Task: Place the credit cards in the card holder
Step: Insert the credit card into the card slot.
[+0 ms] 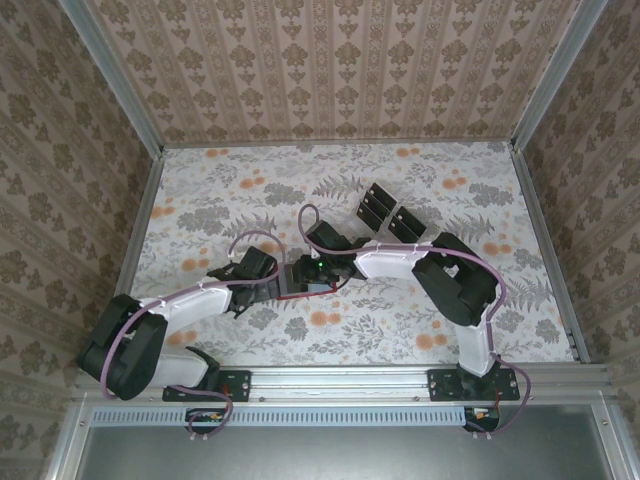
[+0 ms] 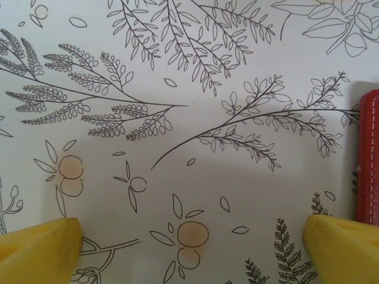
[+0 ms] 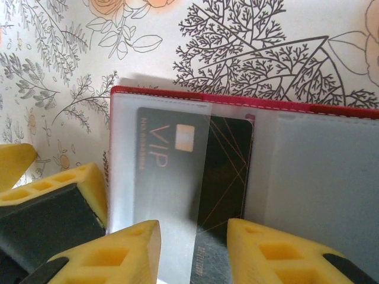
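Observation:
The card holder [image 3: 237, 103] is a red wallet lying open on the floral table, its greyish clear pockets facing up. A black credit card [image 3: 228, 160] marked VIP lies partly under the left pocket's translucent flap. My right gripper [image 3: 194, 254] hovers over the card's near end, jaws apart and pinching nothing. My left gripper [image 2: 189, 254] is wide open over bare cloth, its right finger beside the card holder's red edge [image 2: 370, 157]. From above, both grippers meet at the card holder [image 1: 300, 287]. More black credit cards [image 1: 378, 205] lie behind it.
The left gripper's yellow fingers [image 3: 71, 183] sit just left of the wallet in the right wrist view. A second group of black cards [image 1: 407, 225] lies right of the first. Patterned walls enclose the table [image 1: 200, 200] on three sides.

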`<state>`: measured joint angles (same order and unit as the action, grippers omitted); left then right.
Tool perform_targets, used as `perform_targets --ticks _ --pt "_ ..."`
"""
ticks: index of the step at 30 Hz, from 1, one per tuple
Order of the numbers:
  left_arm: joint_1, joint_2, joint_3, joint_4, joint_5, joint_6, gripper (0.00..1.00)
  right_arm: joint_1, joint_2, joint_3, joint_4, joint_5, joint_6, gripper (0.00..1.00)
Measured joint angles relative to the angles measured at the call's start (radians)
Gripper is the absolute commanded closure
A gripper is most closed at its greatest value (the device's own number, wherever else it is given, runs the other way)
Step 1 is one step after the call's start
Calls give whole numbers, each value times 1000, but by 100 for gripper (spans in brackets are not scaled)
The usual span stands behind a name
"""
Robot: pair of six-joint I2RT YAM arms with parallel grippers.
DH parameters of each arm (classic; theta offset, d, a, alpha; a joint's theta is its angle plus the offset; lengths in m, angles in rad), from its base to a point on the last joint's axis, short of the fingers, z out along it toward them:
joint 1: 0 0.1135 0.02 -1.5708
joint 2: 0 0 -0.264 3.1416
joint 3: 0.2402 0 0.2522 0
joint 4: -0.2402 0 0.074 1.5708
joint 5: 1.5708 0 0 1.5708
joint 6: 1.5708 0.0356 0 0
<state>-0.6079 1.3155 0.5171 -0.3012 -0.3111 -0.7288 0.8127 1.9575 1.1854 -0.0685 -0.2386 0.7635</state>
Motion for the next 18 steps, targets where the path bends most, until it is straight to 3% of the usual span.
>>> perform_targets --ticks 18 --pt "0 0 0 1 0 0 0 -18 -11 -8 0 3 -2 65"
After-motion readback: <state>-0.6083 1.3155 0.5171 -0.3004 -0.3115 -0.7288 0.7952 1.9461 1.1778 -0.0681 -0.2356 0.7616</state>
